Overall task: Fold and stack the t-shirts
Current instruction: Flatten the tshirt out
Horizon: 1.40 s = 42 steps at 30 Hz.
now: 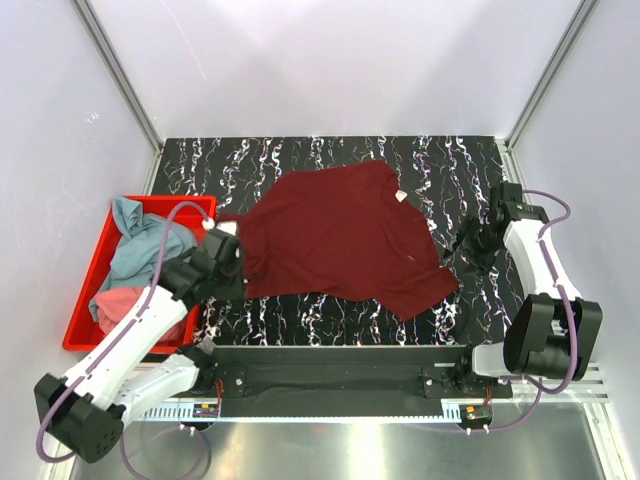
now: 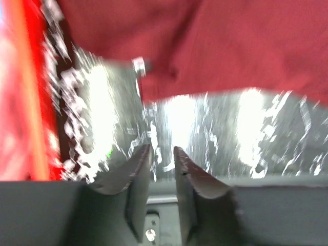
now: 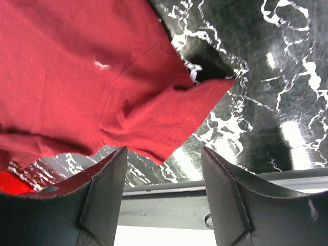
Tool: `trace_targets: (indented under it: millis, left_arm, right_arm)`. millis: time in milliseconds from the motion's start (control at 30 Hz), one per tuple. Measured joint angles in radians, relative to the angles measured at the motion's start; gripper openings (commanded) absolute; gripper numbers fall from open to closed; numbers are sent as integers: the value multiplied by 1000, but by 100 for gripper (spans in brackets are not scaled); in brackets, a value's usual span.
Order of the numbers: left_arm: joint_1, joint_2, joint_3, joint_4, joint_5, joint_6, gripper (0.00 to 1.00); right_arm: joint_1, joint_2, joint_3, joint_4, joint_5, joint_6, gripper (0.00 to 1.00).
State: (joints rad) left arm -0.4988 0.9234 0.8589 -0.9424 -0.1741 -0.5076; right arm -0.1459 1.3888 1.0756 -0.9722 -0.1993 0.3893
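Observation:
The dark maroon t-shirt (image 1: 345, 240) lies spread, slightly wrinkled, in the middle of the black marbled table (image 1: 330, 150). Its hem shows in the left wrist view (image 2: 230, 46) and a sleeve corner in the right wrist view (image 3: 128, 118). The teal-blue shirt (image 1: 140, 245) and the coral pink shirt (image 1: 120, 300) are bunched in the red bin (image 1: 85, 300). My left gripper (image 1: 225, 262) (image 2: 160, 151) hovers at the maroon shirt's left edge, jaws a narrow gap apart and empty. My right gripper (image 1: 470, 245) (image 3: 164, 154) stands wide open just right of the sleeve, holding nothing.
The red bin (image 2: 31, 102) sits at the table's left edge, close beside my left arm. A black rail (image 1: 340, 365) runs along the near edge between the arm bases. White walls with metal posts enclose the back and sides.

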Motion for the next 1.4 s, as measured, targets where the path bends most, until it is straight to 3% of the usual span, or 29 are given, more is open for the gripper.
trace_targets:
  millis: [167, 433, 733, 1067, 1233, 1267, 1333, 1400]
  left_arm:
    - [-12, 81, -80, 40, 63, -58, 42]
    - [27, 235, -203, 253, 66, -193, 49]
    - [124, 361, -215, 343, 55, -231, 46]
    - [143, 406, -211, 377, 43, -248, 45]
    - [160, 425, -206, 411, 47, -259, 26]
    - [166, 430, -204, 422, 48, -261, 15]
    - [176, 444, -198, 443, 51, -260, 1]
    - [181, 452, -190, 452, 55, -248, 0]
  right_arm:
    - [0, -27, -19, -9, -41, 0, 66]
    - [0, -75, -24, -14, -99, 2, 66]
    - [0, -113, -48, -21, -102, 3, 66]
    - [0, -106, -50, -20, -106, 4, 66]
    - [0, -85, -50, -21, -105, 4, 66]
    - [0, -80, -50, -21, -103, 4, 66]
    - [0, -69, -49, -23, -90, 4, 65]
    - [0, -56, -49, -28, -70, 5, 66]
